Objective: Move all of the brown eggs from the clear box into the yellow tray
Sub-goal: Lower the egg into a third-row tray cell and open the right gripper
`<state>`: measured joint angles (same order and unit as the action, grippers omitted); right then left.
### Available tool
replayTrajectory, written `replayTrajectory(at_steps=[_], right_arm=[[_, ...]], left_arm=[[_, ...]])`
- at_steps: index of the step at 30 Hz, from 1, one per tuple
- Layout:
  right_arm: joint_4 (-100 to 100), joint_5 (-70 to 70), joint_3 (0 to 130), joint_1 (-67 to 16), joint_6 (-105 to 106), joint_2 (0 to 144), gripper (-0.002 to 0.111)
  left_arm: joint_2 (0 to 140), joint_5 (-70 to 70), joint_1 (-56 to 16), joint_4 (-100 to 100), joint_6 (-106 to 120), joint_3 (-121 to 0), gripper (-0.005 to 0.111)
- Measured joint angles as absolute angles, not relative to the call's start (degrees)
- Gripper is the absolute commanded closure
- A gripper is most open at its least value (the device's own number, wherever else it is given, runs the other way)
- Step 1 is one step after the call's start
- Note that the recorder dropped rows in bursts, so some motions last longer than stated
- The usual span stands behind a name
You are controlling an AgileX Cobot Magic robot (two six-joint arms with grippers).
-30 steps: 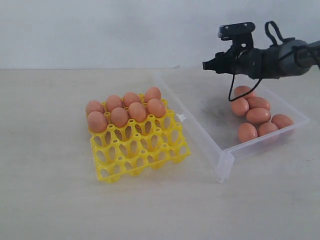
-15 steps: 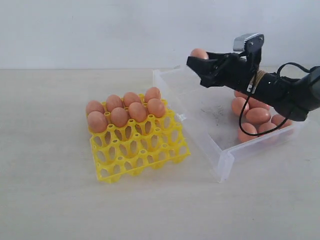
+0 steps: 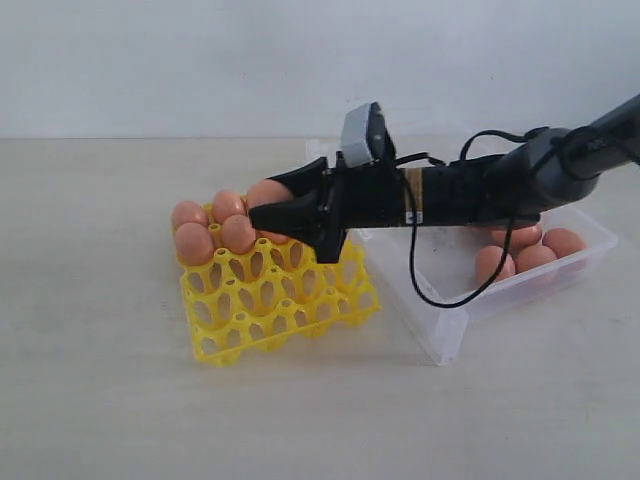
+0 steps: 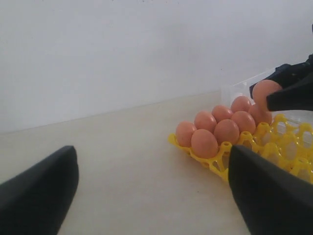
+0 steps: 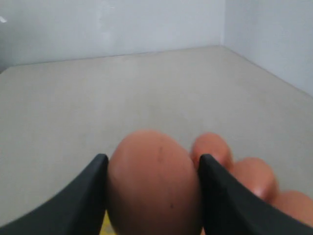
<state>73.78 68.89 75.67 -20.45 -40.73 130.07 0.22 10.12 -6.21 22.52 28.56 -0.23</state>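
Brown eggs: some in yellow tray; one egg gripped in right jaws above tray; rest in clear box beside it. Left jaws released. Centre over vacant cup before lowering.

Exterior view: front-on, slightly raised, mid-distance over the table. Left wrist view: low, faces yellow tray at frame right. Right wrist view: tight on held brown egg. All share the trayed brown eggs.

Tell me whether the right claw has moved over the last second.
Yes. The right claw, holding a brown egg, swung left from above the clear box to over the yellow tray.
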Motion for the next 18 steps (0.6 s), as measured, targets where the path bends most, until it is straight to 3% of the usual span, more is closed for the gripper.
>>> replayTrajectory(at_steps=[11,18], right_arm=[[75.6,69.0,79.2,-29.8,-48.2,130.9,0.108],[74.2,60.8,79.3,-33.6,-49.5,132.7,0.108]], left_arm=[[0.2,10.1,-6.2,22.5,28.6,-0.2,0.029],[0.2,10.1,-6.2,22.5,28.6,-0.2,0.029]])
